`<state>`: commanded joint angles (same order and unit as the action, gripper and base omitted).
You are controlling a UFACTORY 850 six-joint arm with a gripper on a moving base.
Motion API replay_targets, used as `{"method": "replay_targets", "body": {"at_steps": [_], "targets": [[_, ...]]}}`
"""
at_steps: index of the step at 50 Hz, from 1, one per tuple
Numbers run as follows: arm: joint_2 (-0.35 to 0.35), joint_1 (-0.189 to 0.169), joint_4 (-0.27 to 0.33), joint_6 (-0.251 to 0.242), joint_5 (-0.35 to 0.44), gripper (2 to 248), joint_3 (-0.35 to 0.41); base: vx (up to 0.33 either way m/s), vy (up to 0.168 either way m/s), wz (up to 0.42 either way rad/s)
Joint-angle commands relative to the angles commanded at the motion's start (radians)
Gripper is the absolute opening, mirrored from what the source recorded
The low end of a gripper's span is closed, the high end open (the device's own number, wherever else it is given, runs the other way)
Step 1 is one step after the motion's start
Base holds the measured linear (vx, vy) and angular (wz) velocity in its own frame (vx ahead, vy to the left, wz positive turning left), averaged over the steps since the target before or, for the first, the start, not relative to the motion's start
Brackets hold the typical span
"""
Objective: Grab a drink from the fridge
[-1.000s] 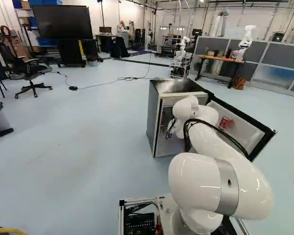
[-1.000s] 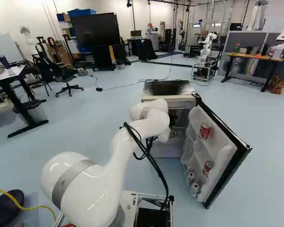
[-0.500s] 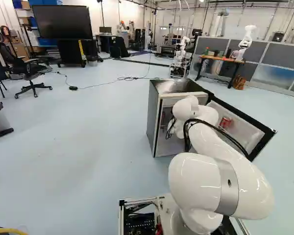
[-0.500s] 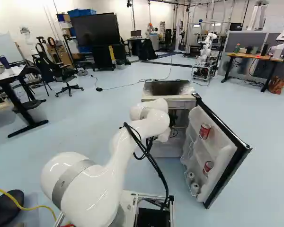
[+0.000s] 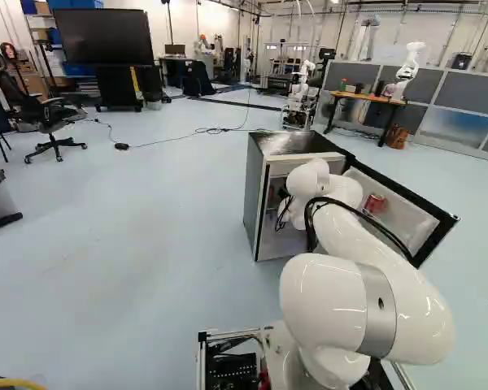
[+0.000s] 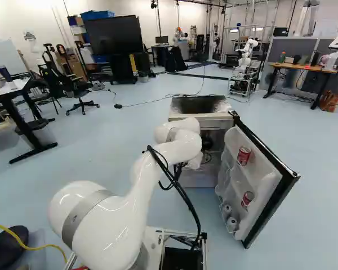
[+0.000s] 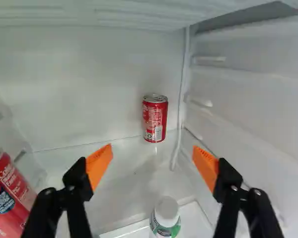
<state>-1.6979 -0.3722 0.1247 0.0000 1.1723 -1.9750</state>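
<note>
In the right base view my gripper (image 6: 207,143) shows only as a dark part inside the fridge (image 6: 200,117). The wrist view has the gripper (image 7: 153,166) wide open, nothing between its orange pads (image 7: 99,166). Beyond it, a red can (image 7: 155,118) stands upright in the back corner. A larger red can (image 7: 9,193) is beside one finger, partly cut off. Under the gripper, nearer one finger, is a bottle with a white cap (image 7: 167,212).
The open fridge door (image 6: 265,177) holds a red can (image 6: 243,156), another can (image 6: 247,199) and small white containers. The fridge side wall (image 7: 248,114) rises close beside one finger, with a ceiling above. Another robot (image 5: 408,63) stands at a far desk.
The gripper's dark shape inside the fridge has altered slightly in the right base view. Arm links, base, door and the door's cans look unmoved.
</note>
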Motion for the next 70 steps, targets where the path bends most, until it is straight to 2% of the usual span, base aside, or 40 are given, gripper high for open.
{"method": "replay_targets", "body": {"at_steps": [2, 3, 8, 28, 70], "targets": [[0.0, 0.0, 0.0, 0.0, 0.0, 205, 0.0, 0.0, 0.0, 0.0], [0.0, 0.0, 0.0, 0.0, 0.0, 243, 0.0, 0.0, 0.0, 0.0], [0.0, 0.0, 0.0, 0.0, 0.0, 247, 0.0, 0.0, 0.0, 0.0], [0.009, 0.0, 0.0, 0.0, 0.0, 247, 0.015, 0.0, 0.0, 0.0], [0.128, -0.005, 0.0, 0.0, 0.0, 247, 0.223, 0.0, 0.0, 0.0]]}}
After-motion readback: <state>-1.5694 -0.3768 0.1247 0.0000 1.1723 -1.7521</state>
